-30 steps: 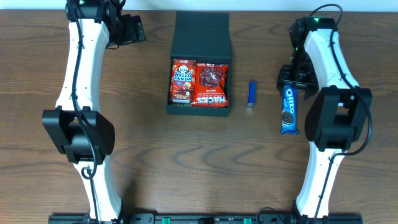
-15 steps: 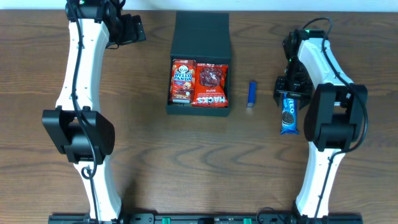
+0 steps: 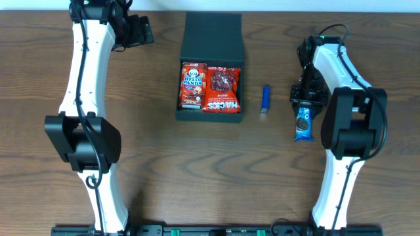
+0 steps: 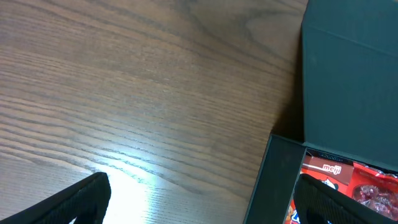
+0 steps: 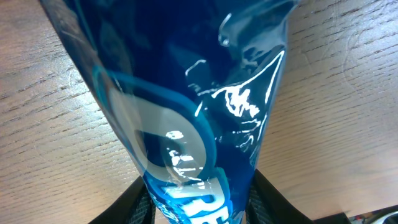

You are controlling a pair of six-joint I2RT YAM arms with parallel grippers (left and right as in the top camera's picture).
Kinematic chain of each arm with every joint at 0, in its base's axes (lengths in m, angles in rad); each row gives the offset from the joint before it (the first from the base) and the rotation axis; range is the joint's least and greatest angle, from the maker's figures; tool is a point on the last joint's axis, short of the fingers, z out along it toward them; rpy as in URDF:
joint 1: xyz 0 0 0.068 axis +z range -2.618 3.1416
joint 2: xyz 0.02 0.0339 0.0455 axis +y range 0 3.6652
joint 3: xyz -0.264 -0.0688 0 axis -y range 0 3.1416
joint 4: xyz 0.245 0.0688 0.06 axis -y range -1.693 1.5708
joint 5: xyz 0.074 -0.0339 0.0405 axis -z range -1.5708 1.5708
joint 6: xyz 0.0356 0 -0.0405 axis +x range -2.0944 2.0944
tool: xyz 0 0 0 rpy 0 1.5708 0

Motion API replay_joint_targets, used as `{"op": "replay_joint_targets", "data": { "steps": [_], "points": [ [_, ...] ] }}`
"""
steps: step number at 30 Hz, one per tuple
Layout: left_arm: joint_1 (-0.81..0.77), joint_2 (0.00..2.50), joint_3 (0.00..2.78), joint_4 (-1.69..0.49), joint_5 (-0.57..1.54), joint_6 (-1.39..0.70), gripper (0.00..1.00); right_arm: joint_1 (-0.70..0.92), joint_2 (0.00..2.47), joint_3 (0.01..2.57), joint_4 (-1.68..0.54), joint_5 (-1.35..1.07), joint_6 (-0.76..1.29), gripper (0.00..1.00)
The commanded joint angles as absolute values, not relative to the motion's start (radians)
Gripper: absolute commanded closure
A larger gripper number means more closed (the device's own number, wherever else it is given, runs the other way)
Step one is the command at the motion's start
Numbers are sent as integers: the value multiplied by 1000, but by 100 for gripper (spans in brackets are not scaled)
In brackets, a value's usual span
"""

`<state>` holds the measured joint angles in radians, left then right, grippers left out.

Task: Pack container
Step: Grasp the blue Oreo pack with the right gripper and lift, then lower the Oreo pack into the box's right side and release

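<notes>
The dark container (image 3: 211,39) stands at the table's back centre with its flap lid open. It holds a Hello Panda packet (image 3: 193,85) and a red snack packet (image 3: 223,89). My right gripper (image 3: 304,99) is shut on the top end of a blue Oreo packet (image 3: 303,123); in the right wrist view the packet (image 5: 186,106) fills the frame between the fingers (image 5: 134,202). My left gripper (image 3: 141,29) is open and empty at the back left of the container; its view shows the container's wall (image 4: 277,180).
A small blue stick-shaped packet (image 3: 266,99) lies on the wooden table between the container and the Oreo packet.
My right gripper has come down over the top end of the Oreo packet and closed on it. The packet has shifted slightly. The left arm has not moved.
</notes>
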<state>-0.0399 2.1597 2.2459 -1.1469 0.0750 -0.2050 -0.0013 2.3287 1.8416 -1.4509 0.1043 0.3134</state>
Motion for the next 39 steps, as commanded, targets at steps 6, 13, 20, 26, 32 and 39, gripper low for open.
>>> {"op": "replay_joint_targets", "data": {
  "steps": [6,13,20,26,32,39],
  "points": [
    [-39,2155,2240,-1147,68,-206,5,13,2319,1848,-1443,101,321,69],
    [-39,2155,2240,-1148,68,-206,5,13,2319,1923,-1457,101,320,71],
    [-39,2155,2240,-1147,68,-206,5,15,2319,2154,-1531,96,293,74],
    [-39,2155,2240,-1148,67,-205,5,60,2319,2374,-1545,-14,260,79],
    [-39,2155,2240,-1149,55,-201,5,199,2319,2469,-1513,-80,285,79],
    [-39,2155,2240,-1159,7,-186,5,345,2319,2469,-1405,-146,383,80]
  ]
}}
